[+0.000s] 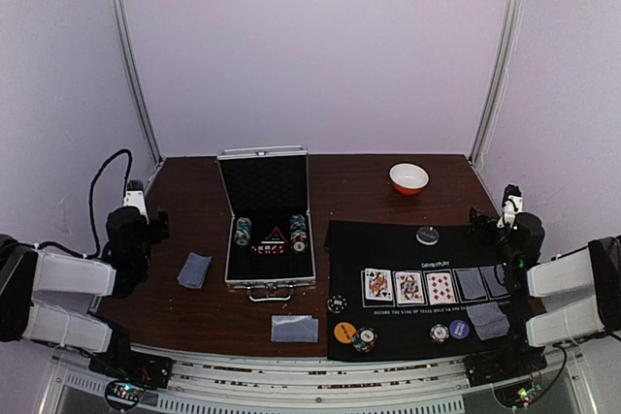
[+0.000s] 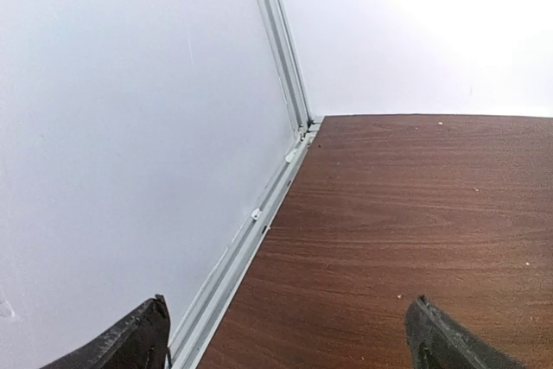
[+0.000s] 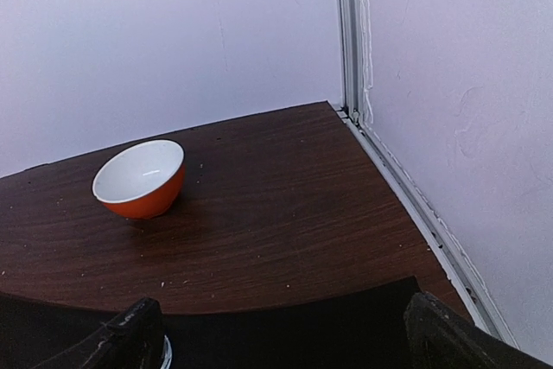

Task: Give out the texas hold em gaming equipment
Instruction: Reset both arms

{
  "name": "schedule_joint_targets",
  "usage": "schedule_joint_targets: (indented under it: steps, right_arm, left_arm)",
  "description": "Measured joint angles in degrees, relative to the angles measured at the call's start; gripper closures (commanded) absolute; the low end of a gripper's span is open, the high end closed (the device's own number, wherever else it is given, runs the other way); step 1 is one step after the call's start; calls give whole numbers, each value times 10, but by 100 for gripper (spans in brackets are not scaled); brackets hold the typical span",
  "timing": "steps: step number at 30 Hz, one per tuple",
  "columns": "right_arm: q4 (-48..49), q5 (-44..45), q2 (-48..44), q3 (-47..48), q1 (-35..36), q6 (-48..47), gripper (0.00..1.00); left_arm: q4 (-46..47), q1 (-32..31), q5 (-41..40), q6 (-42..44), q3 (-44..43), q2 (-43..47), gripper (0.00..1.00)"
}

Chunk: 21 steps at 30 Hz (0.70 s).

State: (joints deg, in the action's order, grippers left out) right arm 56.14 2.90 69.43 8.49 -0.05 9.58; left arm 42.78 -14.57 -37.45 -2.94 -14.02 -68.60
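Note:
The gaming equipment lies spread on the table in the top view. Three face-up cards [image 1: 409, 287] and two grey-blue face-down cards [image 1: 482, 283] form a row on the black mat [image 1: 388, 249]. Below them sit an orange disc [image 1: 344, 332], a purple-blue disc [image 1: 459, 329], a dark disc [image 1: 337, 303] and striped chip stacks [image 1: 364, 339]. Face-down card piles lie at left [image 1: 194, 270], front [image 1: 294, 328] and right [image 1: 488, 320]. My left gripper [image 1: 158, 224] [image 2: 289, 334] is open over bare wood. My right gripper [image 1: 482, 221] [image 3: 285, 334] is open above the mat's far edge.
An open silver case [image 1: 264, 230] holds more chips [image 1: 243, 232]. The white-and-orange bowl [image 1: 408, 177] [image 3: 141, 180] stands at the back right. A round dark disc [image 1: 428, 235] lies on the mat's far part. White walls with metal rails [image 2: 259, 222] close in the sides.

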Motion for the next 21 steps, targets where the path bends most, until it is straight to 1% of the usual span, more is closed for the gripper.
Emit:
schedule_joint_targets:
  steps: [1, 3, 4, 7, 9, 10, 13, 16, 21]
  right_arm:
    - [30, 0, 20, -4, -1, -3, 0]
    - [76, -3, 57, -7, -3, -6, 0]
    - [94, -6, 74, -6, -4, -7, 0]
    - [145, -30, 132, 7, -7, -17, 0]
    - [189, -49, 182, 17, -7, -22, 0]
    - [190, -56, 196, 21, -7, -25, 0]
    - [196, -66, 200, 23, -6, -32, 0]
    - [204, -68, 199, 26, -6, -36, 0]
    - [210, -68, 199, 26, -6, -39, 0]
  left_arm:
    - [31, 0, 3, 4, 12, -10, 2]
    - [122, 2, 22, 17, 39, -52, 2]
    - [150, 2, 31, 27, 43, -76, 2]
    - [183, 3, 58, 49, 33, -123, 2]
    - [243, 9, 80, 65, 26, -162, 2]
    - [261, 16, 92, 69, 23, -176, 2]
    - [279, 43, 132, 68, 22, -186, 2]
    - [321, 71, 170, 63, 22, -208, 2]
    - [324, 80, 215, 62, 22, -211, 2]
